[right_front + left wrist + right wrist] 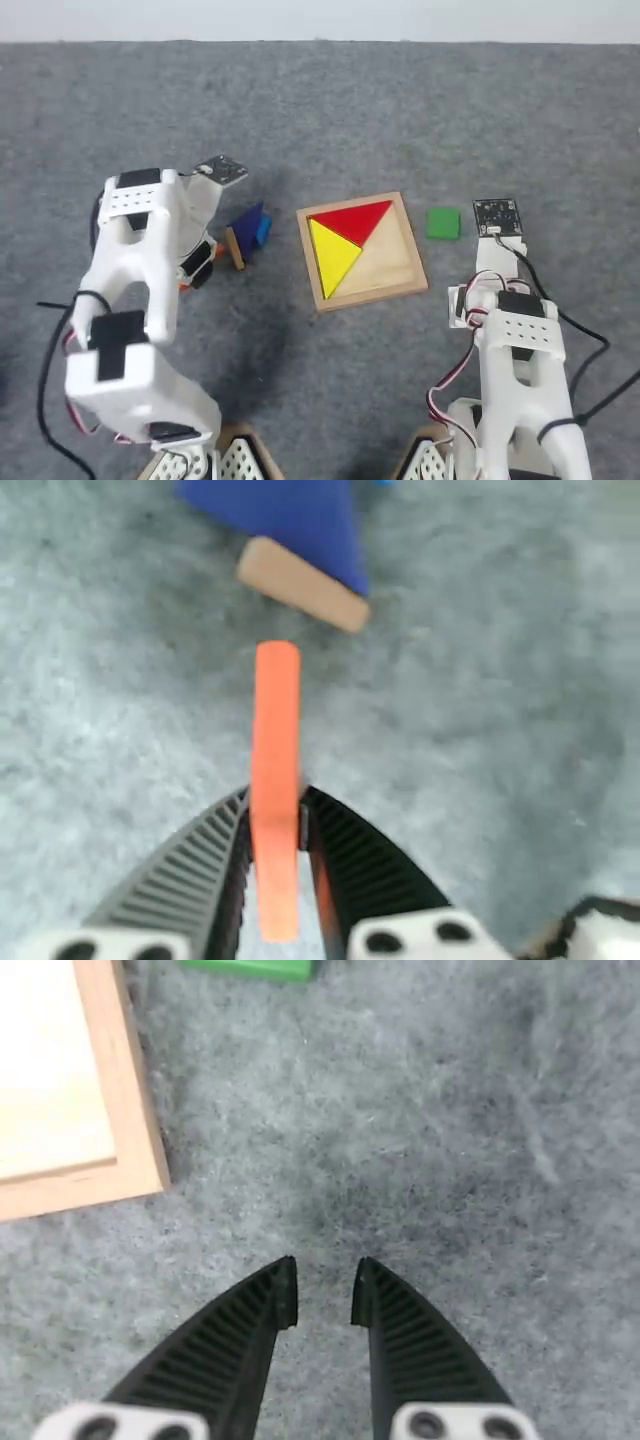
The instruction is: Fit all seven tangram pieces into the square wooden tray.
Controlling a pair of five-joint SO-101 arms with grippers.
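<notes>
1. Container. I see the square wooden tray (370,297) flat on the grey carpet (330,120) between the 2 arms. It holds 2 pieces: a red triangle (355,220) along its far edge and a yellow triangle (330,255) along its left edge, touching along 1 side. The rest of the tray floor is bare wood.

2. Loose pieces. A green square (443,222) lies just beside the tray's right edge, ahead of the right gripper (323,1295). A dark blue piece (290,515), a light blue piece (264,230) and a tan piece (303,583) cluster left of the tray, near the left gripper (277,800).

3. End effectors. The left gripper is clamped on an orange piece (277,710), held on edge and projecting past the fingertips toward the tan piece without touching it. The right gripper's jaws stand narrowly parted over the carpet, gripping nothing.
</notes>
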